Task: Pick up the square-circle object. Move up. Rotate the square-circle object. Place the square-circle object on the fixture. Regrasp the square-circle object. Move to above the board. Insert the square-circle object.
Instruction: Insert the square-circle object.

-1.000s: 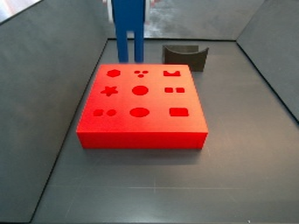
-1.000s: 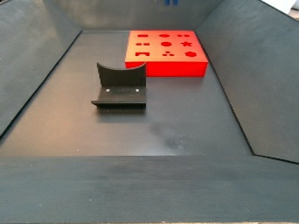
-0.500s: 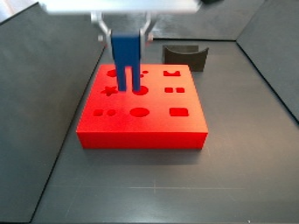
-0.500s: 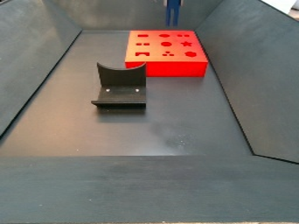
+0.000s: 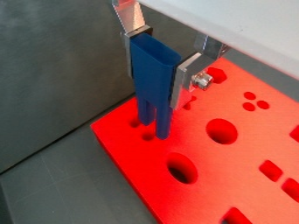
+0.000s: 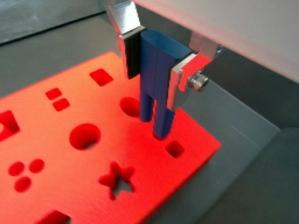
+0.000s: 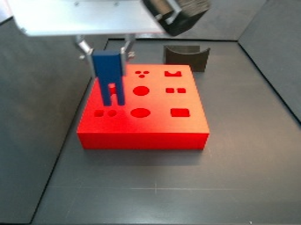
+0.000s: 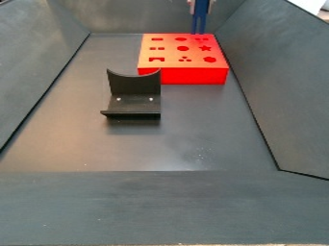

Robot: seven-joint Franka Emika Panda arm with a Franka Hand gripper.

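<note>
The claw [image 5: 159,63] pinches the square-circle object [image 5: 152,83] upright, its 2 prongs hanging just above the board [image 5: 251,144] near a corner. If the prongs sit off their cut-outs, pressing down could jam them on the red face or tilt the piece between the pads.

Both side views look down from opposite ends, sharing the board [image 7: 143,104] and fixture [image 8: 131,94]. Both wrist views sit close above the gripper [image 5: 162,63] over the board.
</note>
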